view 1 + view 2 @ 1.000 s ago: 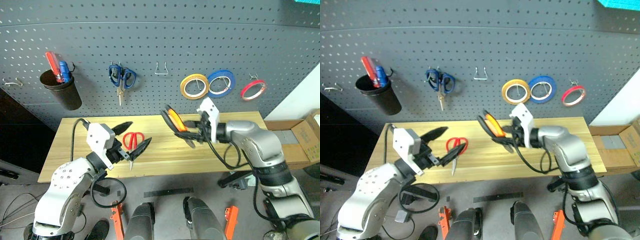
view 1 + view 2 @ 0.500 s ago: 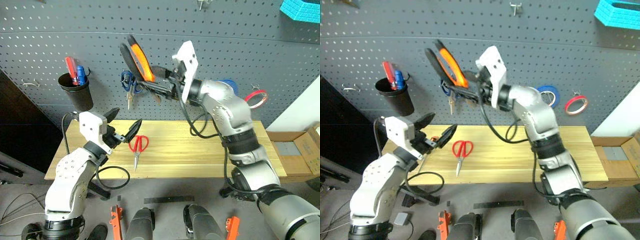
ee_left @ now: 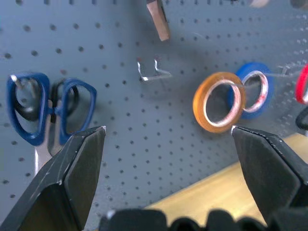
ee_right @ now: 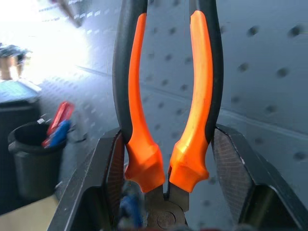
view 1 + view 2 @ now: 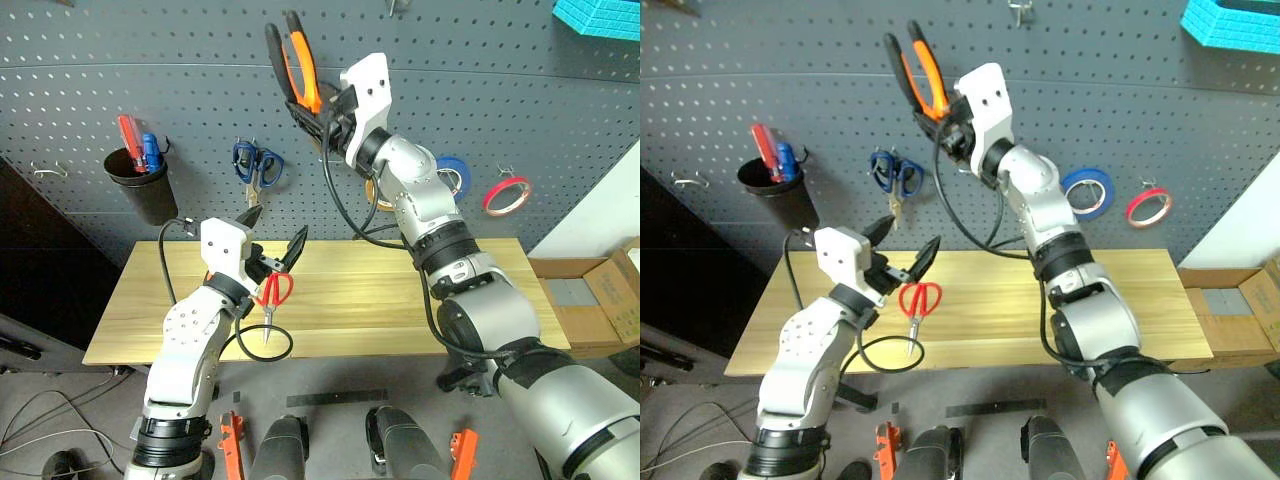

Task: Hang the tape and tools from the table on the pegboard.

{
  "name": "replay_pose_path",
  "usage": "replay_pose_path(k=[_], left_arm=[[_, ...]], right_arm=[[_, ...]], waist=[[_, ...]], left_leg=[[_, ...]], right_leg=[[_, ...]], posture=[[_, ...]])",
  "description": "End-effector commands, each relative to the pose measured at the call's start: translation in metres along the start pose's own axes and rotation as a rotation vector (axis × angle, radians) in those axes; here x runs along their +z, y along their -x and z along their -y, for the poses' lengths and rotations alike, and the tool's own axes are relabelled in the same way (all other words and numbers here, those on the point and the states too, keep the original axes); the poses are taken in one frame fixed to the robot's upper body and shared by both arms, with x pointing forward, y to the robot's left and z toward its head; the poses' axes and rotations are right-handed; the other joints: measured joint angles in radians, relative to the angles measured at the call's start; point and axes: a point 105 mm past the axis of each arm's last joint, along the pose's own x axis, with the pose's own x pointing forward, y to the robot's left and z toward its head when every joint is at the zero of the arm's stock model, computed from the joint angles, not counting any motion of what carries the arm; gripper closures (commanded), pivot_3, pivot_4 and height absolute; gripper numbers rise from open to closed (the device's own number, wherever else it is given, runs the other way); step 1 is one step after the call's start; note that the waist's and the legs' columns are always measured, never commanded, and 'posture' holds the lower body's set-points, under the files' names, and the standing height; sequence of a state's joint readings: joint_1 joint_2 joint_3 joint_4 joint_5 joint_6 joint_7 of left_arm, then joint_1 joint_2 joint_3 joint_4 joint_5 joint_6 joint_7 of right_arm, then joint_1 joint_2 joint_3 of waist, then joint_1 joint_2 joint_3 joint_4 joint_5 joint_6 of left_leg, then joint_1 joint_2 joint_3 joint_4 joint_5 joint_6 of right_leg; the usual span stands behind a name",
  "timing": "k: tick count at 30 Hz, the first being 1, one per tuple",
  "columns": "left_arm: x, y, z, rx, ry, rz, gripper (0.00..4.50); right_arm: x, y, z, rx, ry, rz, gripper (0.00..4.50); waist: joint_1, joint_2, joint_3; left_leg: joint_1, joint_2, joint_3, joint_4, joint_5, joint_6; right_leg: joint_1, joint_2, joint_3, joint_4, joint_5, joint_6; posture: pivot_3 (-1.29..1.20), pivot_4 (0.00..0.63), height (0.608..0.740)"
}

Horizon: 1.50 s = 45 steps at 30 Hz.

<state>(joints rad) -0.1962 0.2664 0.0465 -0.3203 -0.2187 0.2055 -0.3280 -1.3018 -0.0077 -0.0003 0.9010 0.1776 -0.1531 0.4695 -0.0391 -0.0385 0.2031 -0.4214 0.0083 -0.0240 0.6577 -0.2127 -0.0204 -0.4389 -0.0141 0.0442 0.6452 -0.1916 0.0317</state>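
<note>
My right gripper (image 5: 318,100) is shut on the orange-handled pliers (image 5: 296,58), gripping them near the joint. It holds them high in front of the dark pegboard (image 5: 150,60), handles (image 4: 139,96) pointing up. My left gripper (image 5: 273,235) stands open and empty above the table (image 5: 400,300), just over the red-handled scissors (image 5: 272,293), which lie flat on the wood. The red tape (image 5: 505,188) hangs on a hook at the board's right. In the left wrist view the open fingers (image 3: 72,173) face the board.
On the pegboard hang a black cup (image 5: 140,190) holding red and blue screwdrivers, blue scissors (image 5: 255,163), a yellow roll (image 3: 217,101), a blue roll (image 5: 452,172) and an empty hook (image 3: 151,72). A cardboard box (image 5: 600,290) stands right of the table.
My right arm has lifted the pliers higher and turned their handles upright against the board. My left gripper has moved forward over the red scissors, still open. The camera has shifted.
</note>
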Motion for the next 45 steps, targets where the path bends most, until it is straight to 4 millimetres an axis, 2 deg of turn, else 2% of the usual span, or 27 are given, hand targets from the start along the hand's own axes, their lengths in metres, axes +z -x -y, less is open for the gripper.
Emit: replay_pose_path(k=[1,12,24,30,37,45], left_arm=[[0.019,-0.006,0.004,0.016,-0.027,0.075,0.0],[0.02,-0.003,0.013,0.02,-0.013,0.06,0.0],[0.019,-0.002,0.025,0.047,-0.008,0.055,0.0],[0.02,0.003,0.028,0.045,-0.001,0.044,0.0],[0.018,0.009,0.029,0.036,0.006,0.018,0.0],[0.018,0.009,0.03,0.025,0.008,0.013,0.0]], right_arm=[[0.033,-0.01,-0.001,-0.025,0.023,0.132,2.35],[0.022,-0.015,-0.006,-0.125,0.01,0.158,2.35],[0.039,-0.017,0.011,-0.26,0.029,0.217,2.35],[0.024,-0.015,0.007,-0.272,0.02,0.18,2.35],[0.011,-0.004,0.022,-0.339,0.035,0.141,2.35],[-0.001,0.003,0.025,-0.358,0.041,0.117,2.35]], waist=[[0.0,0.0,0.006],[0.004,0.004,0.051],[0.007,0.003,0.079],[0.007,0.004,0.087],[0.007,0.003,0.1],[0.009,0.003,0.103]], left_leg=[[0.0,0.0,0.0,0.0,0.0,0.0],[0.001,0.004,-0.001,-0.003,0.0,0.0],[0.0,0.004,-0.002,-0.013,0.0,0.0],[0.001,0.005,-0.002,-0.012,0.0,0.0],[0.001,0.005,-0.002,-0.012,0.0,0.0],[0.002,0.005,-0.002,-0.011,0.0,0.0]], right_leg=[[0.0,0.0,0.0,0.0,0.0,0.0],[-0.001,0.005,0.0,0.001,-0.004,0.002],[-0.004,0.005,-0.001,-0.001,-0.004,-0.008],[-0.004,0.005,-0.001,0.0,-0.005,-0.007],[-0.004,0.005,-0.001,0.0,-0.008,-0.003],[-0.004,0.005,-0.001,0.0,-0.008,-0.003]], posture=[[-0.01,0.242,0.74],[0.02,0.272,0.74],[0.03,0.308,0.74],[0.05,0.32,0.74],[0.04,0.328,0.74],[0.04,0.329,0.74]])
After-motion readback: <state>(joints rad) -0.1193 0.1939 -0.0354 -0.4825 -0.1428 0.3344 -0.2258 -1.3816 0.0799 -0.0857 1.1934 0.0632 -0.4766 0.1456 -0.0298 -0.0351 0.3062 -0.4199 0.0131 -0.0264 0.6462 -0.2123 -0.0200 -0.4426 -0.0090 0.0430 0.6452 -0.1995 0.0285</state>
